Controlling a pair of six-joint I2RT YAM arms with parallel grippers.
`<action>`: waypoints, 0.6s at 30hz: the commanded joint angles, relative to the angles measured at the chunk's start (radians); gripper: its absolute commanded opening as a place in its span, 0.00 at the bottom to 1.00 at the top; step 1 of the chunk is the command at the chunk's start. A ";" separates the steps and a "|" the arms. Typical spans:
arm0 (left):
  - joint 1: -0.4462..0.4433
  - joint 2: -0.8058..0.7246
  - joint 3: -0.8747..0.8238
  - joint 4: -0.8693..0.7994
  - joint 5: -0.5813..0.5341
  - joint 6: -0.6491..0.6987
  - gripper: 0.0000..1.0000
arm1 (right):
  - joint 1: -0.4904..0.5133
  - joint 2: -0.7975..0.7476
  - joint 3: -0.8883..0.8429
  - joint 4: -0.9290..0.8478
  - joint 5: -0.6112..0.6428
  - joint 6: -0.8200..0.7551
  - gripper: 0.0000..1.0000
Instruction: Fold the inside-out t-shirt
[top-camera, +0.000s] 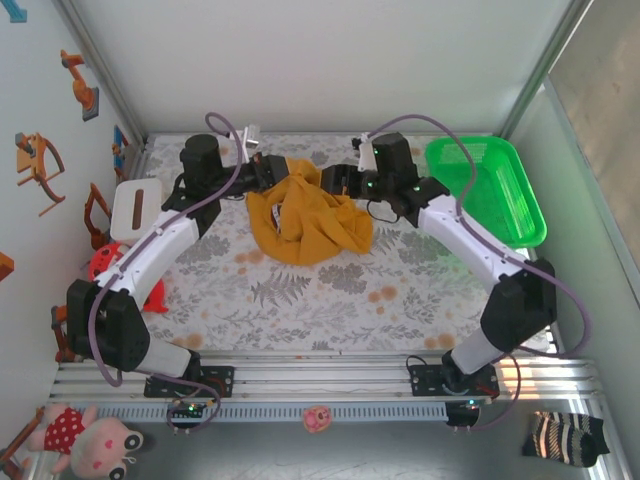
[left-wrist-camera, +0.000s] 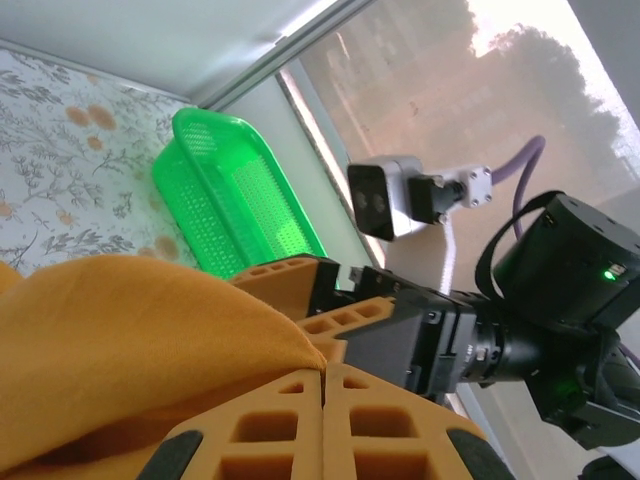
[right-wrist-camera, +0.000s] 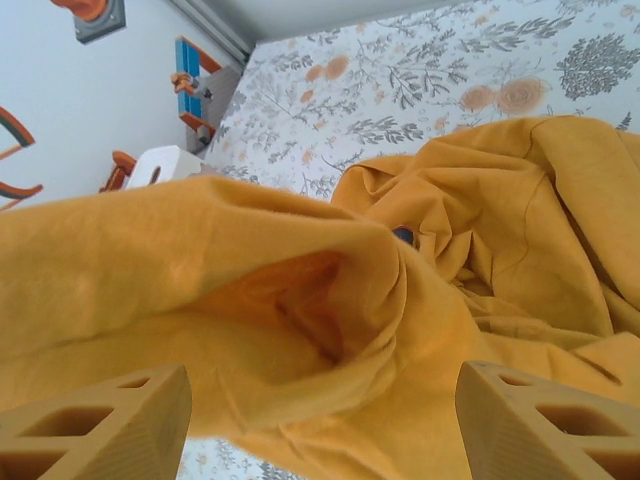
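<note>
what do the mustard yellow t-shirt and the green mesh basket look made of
The mustard yellow t-shirt looks like soft matte cloth, probably cotton: it slumps in loose folds. The green mesh basket looks like moulded plastic, slightly glossy: stiff perforated walls.

The shirt (top-camera: 305, 222) hangs over the table (top-camera: 300, 300), far middle, between my pincers; my left pincer (top-camera: 270, 172) pinches its far-left edge; my right pincer (top-camera: 335, 180) straddles its far-right edge; the basket (top-camera: 495, 185) sits in the far-right corner; a box (top-camera: 135, 205) sits at the left edge.
</note>
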 joint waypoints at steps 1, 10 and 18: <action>0.002 -0.028 -0.003 0.040 0.030 -0.010 0.00 | 0.020 0.054 0.061 -0.019 -0.007 -0.042 0.70; 0.002 -0.026 0.001 0.048 0.049 -0.014 0.00 | 0.036 0.319 0.225 0.044 -0.054 -0.015 0.51; 0.123 -0.032 -0.078 -0.021 -0.008 0.022 0.00 | -0.021 0.122 0.123 0.086 -0.199 0.020 0.00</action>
